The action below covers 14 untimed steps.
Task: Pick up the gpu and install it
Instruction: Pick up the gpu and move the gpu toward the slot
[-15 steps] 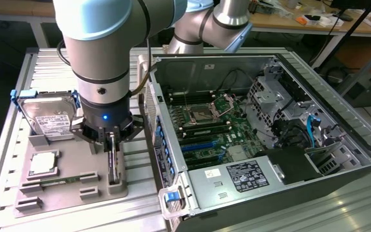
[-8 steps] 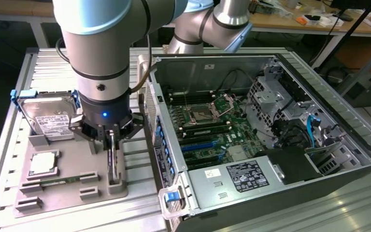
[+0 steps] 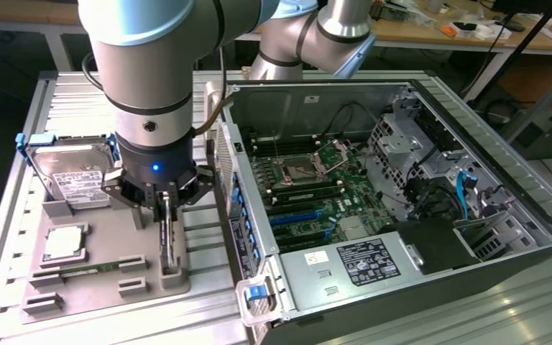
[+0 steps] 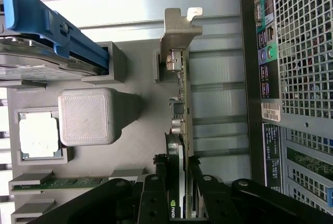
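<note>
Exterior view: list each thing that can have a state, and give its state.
gpu: on edge in the grey tray, gripped.
gripper: shut on the gpu.
computer case: side open.
hard drive: on edge in the tray.
processor: flat in its recess.
memory stick: on edge in its slot.
</note>
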Motion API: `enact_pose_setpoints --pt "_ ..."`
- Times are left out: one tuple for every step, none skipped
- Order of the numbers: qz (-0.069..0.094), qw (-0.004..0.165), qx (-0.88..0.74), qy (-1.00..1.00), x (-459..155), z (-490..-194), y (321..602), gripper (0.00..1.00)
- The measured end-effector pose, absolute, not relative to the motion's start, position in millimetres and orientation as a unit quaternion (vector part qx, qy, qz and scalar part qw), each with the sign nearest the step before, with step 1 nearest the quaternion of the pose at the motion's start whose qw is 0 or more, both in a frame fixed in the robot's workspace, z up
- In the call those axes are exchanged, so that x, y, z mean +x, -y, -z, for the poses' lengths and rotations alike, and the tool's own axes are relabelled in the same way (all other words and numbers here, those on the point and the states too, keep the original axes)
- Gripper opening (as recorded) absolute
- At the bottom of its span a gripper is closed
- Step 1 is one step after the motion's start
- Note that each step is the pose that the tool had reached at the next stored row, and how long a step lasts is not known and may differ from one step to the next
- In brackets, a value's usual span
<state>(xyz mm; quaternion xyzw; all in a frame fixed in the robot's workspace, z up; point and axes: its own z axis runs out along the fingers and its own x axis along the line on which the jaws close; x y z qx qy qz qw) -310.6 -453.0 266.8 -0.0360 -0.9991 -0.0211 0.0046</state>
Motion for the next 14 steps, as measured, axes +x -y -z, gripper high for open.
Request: enact_pose_setpoints --pt "0.021 0.005 -0.036 0.999 -310.6 -266.8 453.0 0.27" --pt "0.021 0.005 -0.036 0.999 -310.6 -266.8 453.0 0.27" --pt "0.021 0.005 -0.036 0.999 -310.6 -266.8 453.0 0.27" --pt "0.021 0.005 -0.036 0.999 -310.6 -266.8 453.0 0.27" --pt "0.021 0.005 -0.036 0.999 -310.6 -266.8 453.0 0.27" --pt "0.021 0.005 -0.036 0.999 -310.6 -266.8 453.0 0.27" --pt "0.021 0.005 -0.036 0.999 -310.6 -266.8 453.0 0.27" --pt "0.021 0.005 -0.036 0.999 -310.6 -266.8 453.0 0.27" --pt "0.021 0.005 -0.036 0.999 -310.6 -266.8 453.0 0.27" --pt "0.021 0.005 -0.036 0.999 -310.6 -266.8 453.0 0.27" --pt "0.021 0.005 -0.036 0.999 -310.6 -266.8 453.0 0.27" --pt "0.021 0.005 -0.036 0.999 -310.6 -266.9 453.0 0.27" --pt "0.021 0.004 -0.036 0.999 -310.6 -267.0 453.0 0.27" --pt "0.021 0.005 -0.036 0.999 -310.6 -267.3 453.1 0.27"
